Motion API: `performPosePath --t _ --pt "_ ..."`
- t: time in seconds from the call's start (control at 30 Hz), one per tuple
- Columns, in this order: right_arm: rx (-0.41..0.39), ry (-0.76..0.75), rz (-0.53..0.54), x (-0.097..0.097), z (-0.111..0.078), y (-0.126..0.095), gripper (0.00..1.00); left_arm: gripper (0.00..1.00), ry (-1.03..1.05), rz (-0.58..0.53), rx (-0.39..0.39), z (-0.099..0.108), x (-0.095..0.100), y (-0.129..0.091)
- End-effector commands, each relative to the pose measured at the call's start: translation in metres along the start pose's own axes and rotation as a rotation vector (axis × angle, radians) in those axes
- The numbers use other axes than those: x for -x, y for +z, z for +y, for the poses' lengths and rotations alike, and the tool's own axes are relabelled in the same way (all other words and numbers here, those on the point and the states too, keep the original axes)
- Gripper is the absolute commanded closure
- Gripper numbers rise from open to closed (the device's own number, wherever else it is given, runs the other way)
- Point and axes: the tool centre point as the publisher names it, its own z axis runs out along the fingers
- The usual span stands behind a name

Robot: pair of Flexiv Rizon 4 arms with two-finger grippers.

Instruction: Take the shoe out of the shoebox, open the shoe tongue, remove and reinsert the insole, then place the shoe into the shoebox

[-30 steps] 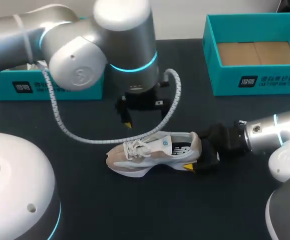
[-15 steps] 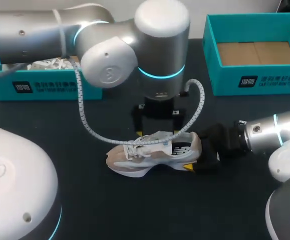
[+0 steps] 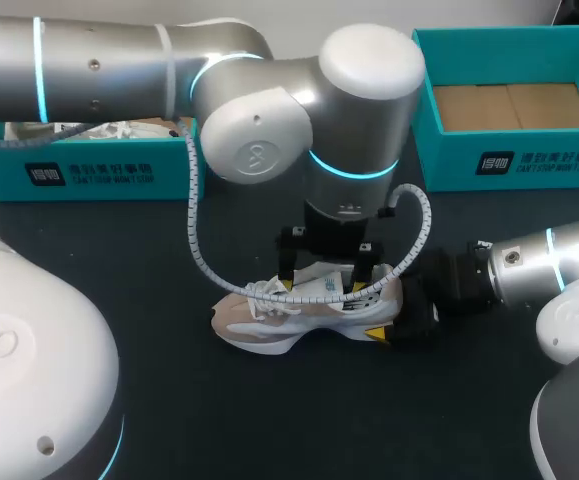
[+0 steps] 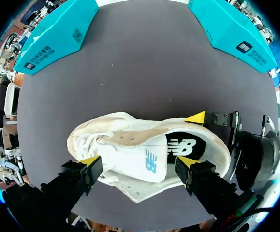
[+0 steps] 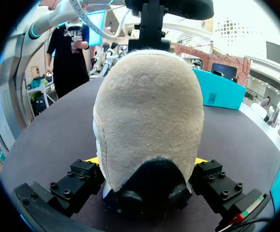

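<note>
A beige and white sneaker (image 3: 259, 322) stands upright on the dark table, toe to the left. My right gripper (image 3: 389, 310) comes in from the right and is shut on its heel; in the right wrist view the heel (image 5: 147, 111) fills the space between the fingers of the right gripper (image 5: 146, 162). My left gripper (image 3: 324, 283) hangs open right over the shoe's mouth. Seen from the left wrist, the left gripper (image 4: 137, 162) has the white tongue (image 4: 140, 157) between its yellow tips, with the laces beside one tip and the dark insole (image 4: 183, 147) beside the other.
A teal shoebox (image 3: 514, 165) with a bare cardboard floor stands at the back right. Another teal box (image 3: 89, 170) at the back left holds white paper. My left arm's white cable (image 3: 199, 265) loops down by the shoe's toe.
My left arm has swung right and come down, from behind the shoe to right over its mouth. The right gripper and the shoe have kept still.
</note>
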Motion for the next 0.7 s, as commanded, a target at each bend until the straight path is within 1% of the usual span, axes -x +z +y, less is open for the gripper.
performPosePath --t 0.03,0.27,0.4,0.57,0.6,0.63,0.67,0.7 --pt "-0.002 0.0 -0.003 -0.001 0.001 0.0 1.0 0.0 0.002 -0.034 0.004 -0.001 -0.007 0.01" --pt "-0.002 0.0 -0.003 -0.001 0.001 0.0 1.0 0.0 -0.001 -0.083 -0.001 -0.003 -0.001 0.021" --pt "-0.002 0.0 -0.003 -0.001 0.001 0.0 1.0 0.0 -0.006 -0.097 -0.016 -0.004 0.009 0.021" --pt "-0.002 0.0 -0.003 -0.001 0.001 0.0 1.0 0.0 -0.012 -0.106 -0.007 -0.006 0.021 0.019" --pt "-0.002 0.0 -0.003 -0.001 0.001 0.0 1.0 0.22 -0.012 -0.107 -0.005 -0.007 0.024 0.019" --pt "-0.002 0.0 -0.003 -0.001 0.001 0.0 1.0 0.33 -0.012 -0.107 -0.005 -0.007 0.026 0.019" --pt "-0.002 0.0 -0.003 -0.001 0.001 0.0 1.0 0.51 -0.012 -0.107 -0.004 -0.006 0.028 0.019" --pt "-0.002 0.0 -0.003 -0.001 0.001 0.0 1.0 0.59 -0.012 -0.105 -0.003 -0.005 0.03 0.018"
